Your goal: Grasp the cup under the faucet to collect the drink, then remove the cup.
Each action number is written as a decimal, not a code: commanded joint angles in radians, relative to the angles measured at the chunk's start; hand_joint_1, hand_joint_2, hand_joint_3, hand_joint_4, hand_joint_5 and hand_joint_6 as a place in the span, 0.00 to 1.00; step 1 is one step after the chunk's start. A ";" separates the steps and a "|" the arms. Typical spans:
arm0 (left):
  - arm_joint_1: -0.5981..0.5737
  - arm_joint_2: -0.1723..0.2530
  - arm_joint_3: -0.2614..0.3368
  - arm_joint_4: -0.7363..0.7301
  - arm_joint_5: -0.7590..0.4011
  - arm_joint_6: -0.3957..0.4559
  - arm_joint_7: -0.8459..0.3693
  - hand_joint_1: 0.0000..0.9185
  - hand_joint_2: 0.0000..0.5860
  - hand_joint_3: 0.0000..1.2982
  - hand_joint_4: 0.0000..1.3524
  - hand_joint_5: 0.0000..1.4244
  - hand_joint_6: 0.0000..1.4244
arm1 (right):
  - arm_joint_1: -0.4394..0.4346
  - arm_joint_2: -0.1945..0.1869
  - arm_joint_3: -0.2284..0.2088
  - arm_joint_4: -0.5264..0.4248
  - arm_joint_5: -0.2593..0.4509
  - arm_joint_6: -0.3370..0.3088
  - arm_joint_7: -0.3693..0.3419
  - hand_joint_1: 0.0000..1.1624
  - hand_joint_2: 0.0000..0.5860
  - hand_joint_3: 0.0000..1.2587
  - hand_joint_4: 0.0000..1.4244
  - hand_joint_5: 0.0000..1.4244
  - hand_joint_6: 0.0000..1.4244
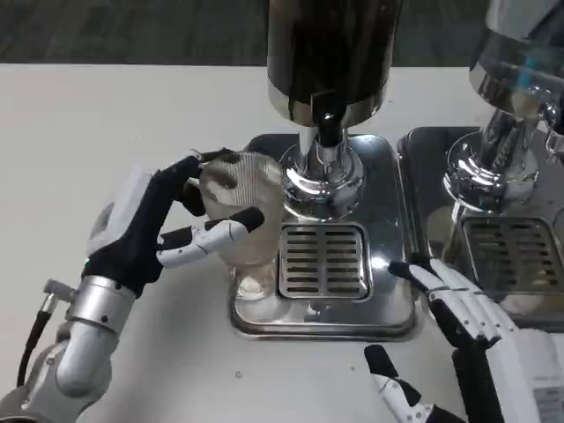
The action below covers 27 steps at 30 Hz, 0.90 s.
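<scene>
Clear ribbed cup (240,211) in left hand (154,225), contents unclear, beside drip tray (322,260)

On the table (106,115) stand two drink dispensers side by side, toward its far right part. The nearer-to-centre dispenser (330,53) stands on a base tray (388,264), and its faucet (328,128) hangs above the drain grille (322,260) in that tray. The cup (240,207) is held over the left edge of the tray, left of the faucet and not under it. The left hand (163,225) is at the cup's left side, with fingers around it. The right hand (463,308) lies near the front right corner of the tray, apart from the cup. The second dispenser (520,79) stands to the right, at the picture's right edge
</scene>
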 commanded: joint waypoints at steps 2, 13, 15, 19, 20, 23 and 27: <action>-0.065 -0.029 -0.032 0.028 0.018 0.013 -0.021 0.36 0.25 0.29 0.35 0.46 0.49 | 0.027 0.027 0.009 -0.021 -0.024 0.011 -0.031 0.42 0.61 0.22 0.12 0.15 0.22; -0.123 -0.064 -0.087 0.065 0.028 0.039 -0.069 0.34 0.24 0.24 0.27 0.34 0.29 | 0.045 0.059 0.028 -0.031 -0.048 0.031 -0.049 0.42 0.61 0.22 0.13 0.15 0.23; -0.131 -0.067 -0.096 0.070 0.027 0.042 -0.086 0.33 0.24 0.23 0.25 0.32 0.27 | 0.046 0.065 0.032 -0.028 -0.052 0.034 -0.051 0.42 0.61 0.22 0.13 0.15 0.23; -0.137 -0.072 -0.106 0.072 0.023 0.043 -0.112 0.31 0.23 0.21 0.25 0.31 0.26 | 0.053 0.069 0.038 -0.031 -0.057 0.036 -0.053 0.42 0.61 0.22 0.13 0.15 0.23; -0.138 -0.075 -0.110 0.072 0.025 0.044 -0.118 0.31 0.23 0.21 0.24 0.31 0.25 | 0.055 0.070 0.040 -0.033 -0.058 0.037 -0.053 0.42 0.61 0.22 0.13 0.15 0.23; -0.137 -0.076 -0.111 0.069 0.019 0.043 -0.139 0.31 0.23 0.20 0.23 0.30 0.24 | 0.062 0.068 0.042 -0.039 -0.058 0.037 -0.052 0.42 0.61 0.22 0.13 0.15 0.23; -0.133 -0.076 -0.112 0.065 0.016 0.043 -0.147 0.29 0.23 0.19 0.23 0.29 0.23 | 0.065 0.065 0.044 -0.038 -0.052 0.034 -0.049 0.42 0.61 0.22 0.13 0.15 0.23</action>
